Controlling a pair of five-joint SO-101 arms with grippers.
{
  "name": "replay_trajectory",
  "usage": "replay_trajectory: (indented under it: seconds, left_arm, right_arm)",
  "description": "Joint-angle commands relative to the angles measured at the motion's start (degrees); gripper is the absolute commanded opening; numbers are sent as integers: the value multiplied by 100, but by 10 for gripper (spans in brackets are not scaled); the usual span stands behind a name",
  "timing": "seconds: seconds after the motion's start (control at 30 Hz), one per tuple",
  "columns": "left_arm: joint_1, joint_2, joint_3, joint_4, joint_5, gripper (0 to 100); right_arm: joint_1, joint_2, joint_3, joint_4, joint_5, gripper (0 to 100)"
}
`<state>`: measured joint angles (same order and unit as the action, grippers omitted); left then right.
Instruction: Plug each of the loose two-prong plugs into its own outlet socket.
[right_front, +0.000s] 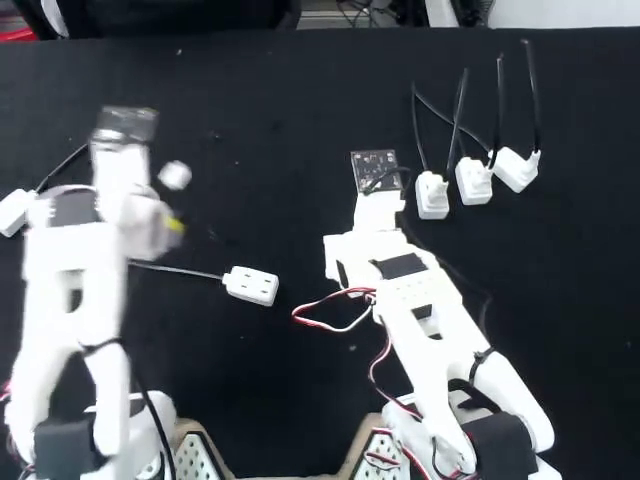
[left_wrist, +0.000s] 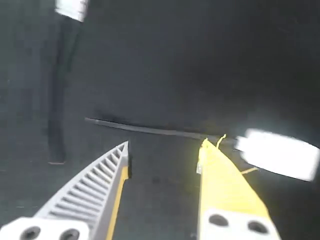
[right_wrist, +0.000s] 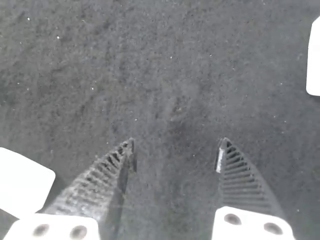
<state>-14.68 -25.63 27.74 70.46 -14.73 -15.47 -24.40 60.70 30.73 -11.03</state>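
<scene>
Currently listed: white plastic connector block on black cord (right_front: 250, 285), loose on black cloth table (right_front: 260, 90), apart from three white corded units (right_front: 473, 180). Left gripper (left_wrist: 165, 147): fingers wide, empty, likely readied to straddle it. Right gripper (right_wrist: 177, 145): wide, empty.

On the table (right_front: 250, 100), far right: three plugs in a row, close together. First plug (right_front: 432, 194) leftmost, second plug (right_front: 473, 181) in the middle, third plug (right_front: 516, 168) rightmost and farthest back, leads (right_front: 458, 110) trailing toward the far edge. Just left of that row, the tip of the right arm (right_front: 400, 280), right gripper (right_wrist: 175, 150) over bare table. Left of centre and nearer the front, well apart from the plugs: the socket block (right_front: 251, 285), its cord (right_front: 175, 268) leading left under the left arm (right_front: 70, 300). Left gripper (left_wrist: 162, 155) above that cord, near the block.
</scene>
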Motion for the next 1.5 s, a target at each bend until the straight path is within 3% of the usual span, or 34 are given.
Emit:
replay_trajectory:
  seconds: [0.0,0.17,0.9,1.2,1.47]
  left_arm:
    - [-954,431,-998,-35,-1046,228]
    - [-1156,1556,-1833,-44,-1266,224]
    - [-743,6998,-7345,-18,-1231,224]
    - [-453,7525,-8295,668,-1222,223]
    - [-462,7763,-8312,404,-1222,223]
  right_arm:
    - [53,-233,-365,18,-53,250]
    - [53,-233,-356,18,-53,250]
    - [9,-233,-356,18,-53,250]
    - [-105,-233,-356,18,-53,250]
    - [-105,-233,-356,18,-53,250]
